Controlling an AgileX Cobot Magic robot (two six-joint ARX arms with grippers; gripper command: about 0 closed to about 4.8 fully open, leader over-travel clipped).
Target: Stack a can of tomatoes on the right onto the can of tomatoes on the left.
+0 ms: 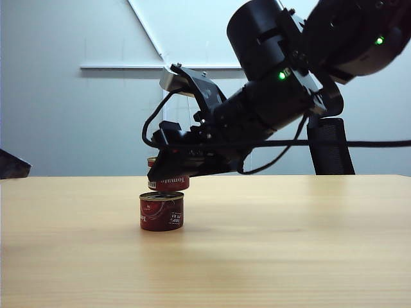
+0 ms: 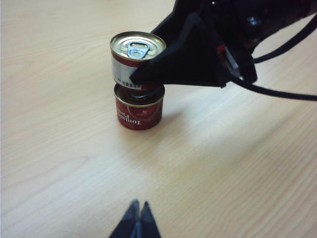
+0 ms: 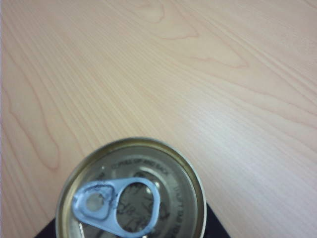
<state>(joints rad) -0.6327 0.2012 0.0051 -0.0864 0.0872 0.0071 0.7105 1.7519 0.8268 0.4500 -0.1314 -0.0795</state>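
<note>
my right fingers (image 2: 148, 74) clamp the top can (image 2: 131, 57) just above the bottom can (image 2: 139, 110), mid-desk (image 2: 74, 163); lowering and release remain. left fingers (image 2: 138, 218) together, idle.

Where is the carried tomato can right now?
Left of centre in the exterior view, the carried can sits in the right gripper, directly above the lower can on the table.

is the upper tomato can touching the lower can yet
Cannot tell. In the left wrist view the right claw holds the upper can right over the lower can, and the seam, though in view, does not settle it.
</note>
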